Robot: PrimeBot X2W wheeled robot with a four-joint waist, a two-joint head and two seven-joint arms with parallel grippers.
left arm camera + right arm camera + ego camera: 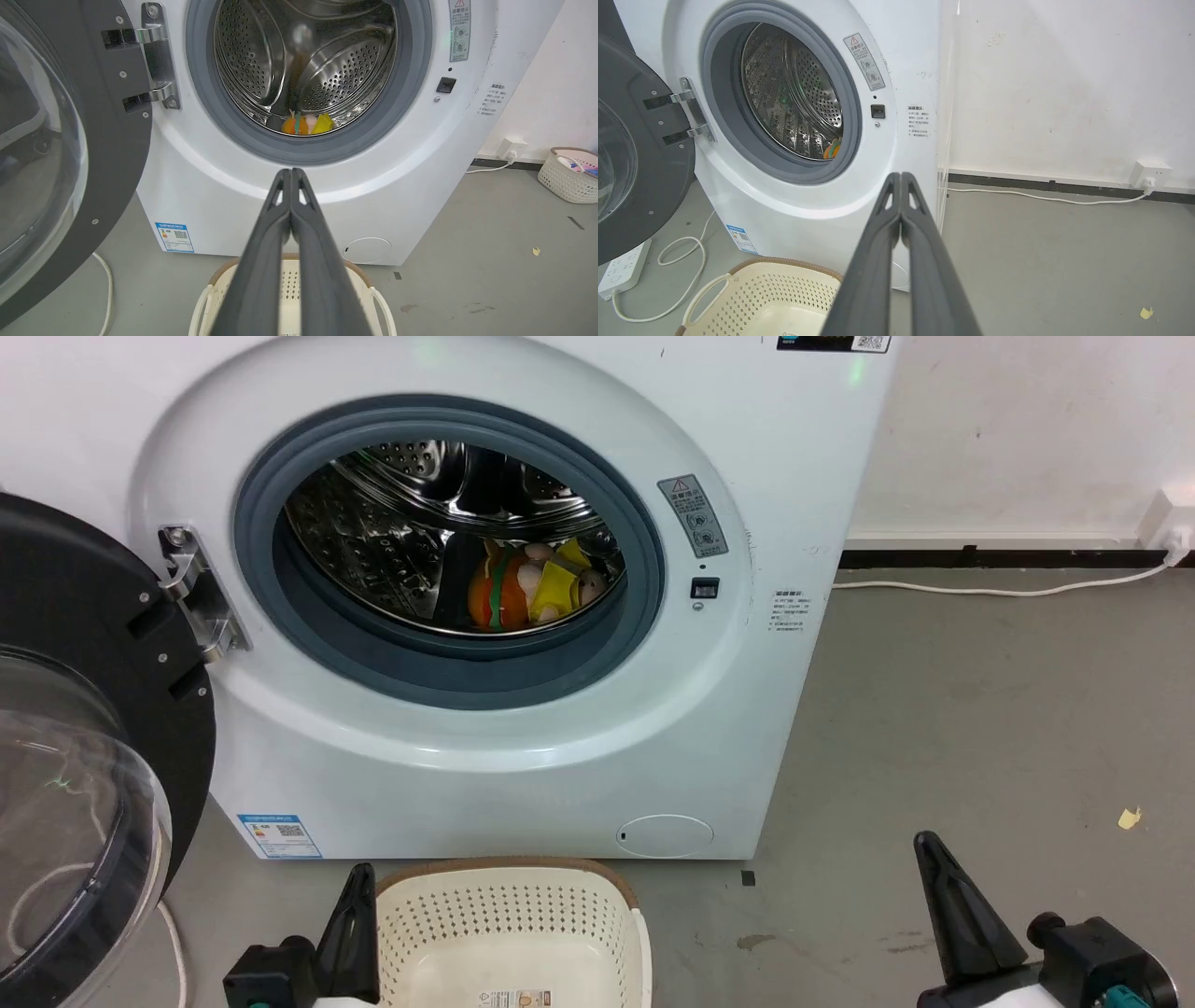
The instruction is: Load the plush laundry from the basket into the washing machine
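Grey floor [980, 709] | plush laundry [532, 583] inside washing machine [448, 775] | basket [504, 915] before it looks empty | left fingers [264, 261], right fingers [873, 261] together | loading seems done

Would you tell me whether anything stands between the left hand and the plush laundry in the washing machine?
Nothing visible does. The left hand, shut, points toward the open mouth of the washing machine, where the plush laundry lies inside. The door is swung aside, and the basket sits below the hand.

wall [1064, 84]: white, scuffed | floor [980, 709]: grey concrete | socket [1151, 172]: white, low on wall
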